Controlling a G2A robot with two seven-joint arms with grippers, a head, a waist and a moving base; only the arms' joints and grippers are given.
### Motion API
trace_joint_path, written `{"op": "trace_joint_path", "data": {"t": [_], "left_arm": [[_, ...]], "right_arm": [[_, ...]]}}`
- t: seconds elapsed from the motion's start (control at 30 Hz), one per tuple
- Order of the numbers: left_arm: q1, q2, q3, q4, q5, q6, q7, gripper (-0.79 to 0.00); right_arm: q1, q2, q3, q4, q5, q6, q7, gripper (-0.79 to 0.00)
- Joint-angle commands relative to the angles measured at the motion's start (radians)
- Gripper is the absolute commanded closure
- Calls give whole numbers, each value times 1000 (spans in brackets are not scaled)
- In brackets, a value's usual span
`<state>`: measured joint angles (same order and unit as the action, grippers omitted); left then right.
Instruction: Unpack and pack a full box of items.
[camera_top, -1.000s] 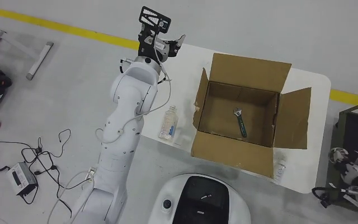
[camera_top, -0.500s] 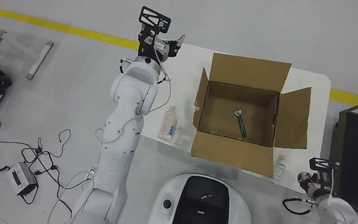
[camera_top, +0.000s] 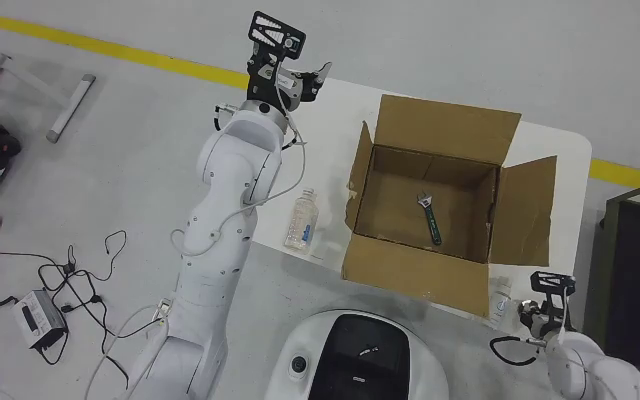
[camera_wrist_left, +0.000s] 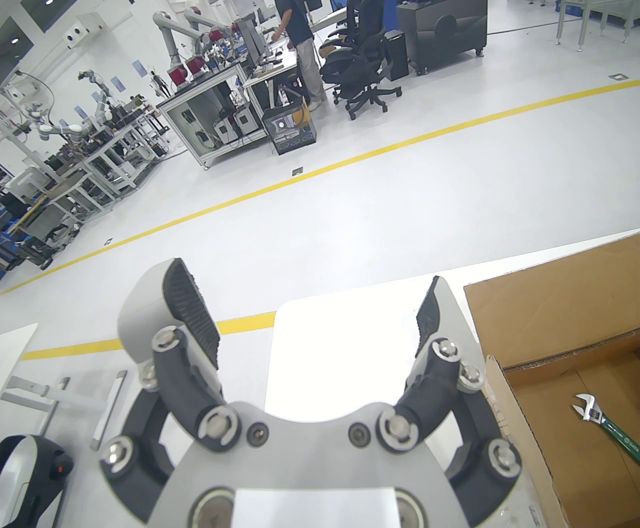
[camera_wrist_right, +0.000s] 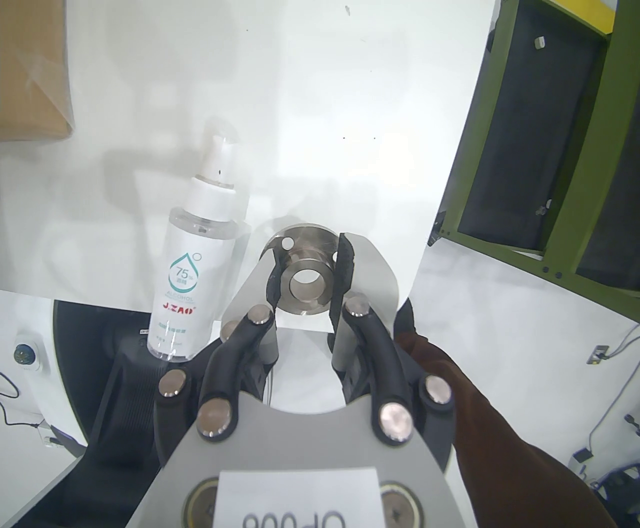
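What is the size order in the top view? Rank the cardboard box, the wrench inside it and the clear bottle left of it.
1. cardboard box, by far.
2. clear bottle, bulkier than the wrench.
3. wrench, thin; its length looks close to the bottle's, and it lies deeper in the box, so length stays unranked.

A clear plastic spray bottle (camera_wrist_right: 187, 280) with a white pump head carries a label (camera_wrist_right: 180, 295): a teal drop emblem around a percentage figure, a teal word, a red brand line, then fine dark print. A white paper sticker (camera_wrist_right: 300, 495) on the body of the right gripper (camera_wrist_right: 307, 265) bears dark characters, cut by the edge. A green-handled steel wrench (camera_wrist_left: 607, 425) has tiny white lettering, unreadable
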<state>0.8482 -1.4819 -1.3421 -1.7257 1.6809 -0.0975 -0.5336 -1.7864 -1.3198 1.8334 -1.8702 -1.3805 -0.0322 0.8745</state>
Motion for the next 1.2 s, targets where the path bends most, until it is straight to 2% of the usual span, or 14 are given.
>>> {"op": "trace_joint_path", "data": {"t": [0.0, 0.47, 0.5, 0.6, 0.63, 0.7, 0.83, 0.87, 0.93, 1.0, 1.17], "left_arm": [[0, 0, 0, 0, 0, 0, 0, -785], [0, 0, 0, 0, 0, 0, 0, -785], [0, 0, 0, 0, 0, 0, 0, -785], [0, 0, 0, 0, 0, 0, 0, -785], [0, 0, 0, 0, 0, 0, 0, -785], [0, 0, 0, 0, 0, 0, 0, -785], [0, 0, 0, 0, 0, 0, 0, -785], [0, 0, 0, 0, 0, 0, 0, -785], [0, 0, 0, 0, 0, 0, 0, -785], [0, 0, 0, 0, 0, 0, 0, -785], [0, 0, 0, 0, 0, 0, 0, -785]], "right_arm": [[8, 1, -4, 12, -1, 2, 0, 0], [36, 4, -30, 57, -31, 19, 2, 0], [38, 5, -31, 60, -33, 19, 7, -80], [40, 6, -33, 59, -33, 19, 11, -151], [40, 6, -34, 58, -33, 18, 12, -222], [39, 6, -34, 52, -25, 19, 13, -314], [29, 8, -27, 18, -18, 15, 26, -409], [25, 8, -23, 8, -15, 13, 29, -533], [16, 9, -13, -12, -9, 13, 36, -622], [6, 10, 2, -40, 2, 14, 30, -548], [-33, 10, 84, -181, 81, 45, 13, -542]]}}
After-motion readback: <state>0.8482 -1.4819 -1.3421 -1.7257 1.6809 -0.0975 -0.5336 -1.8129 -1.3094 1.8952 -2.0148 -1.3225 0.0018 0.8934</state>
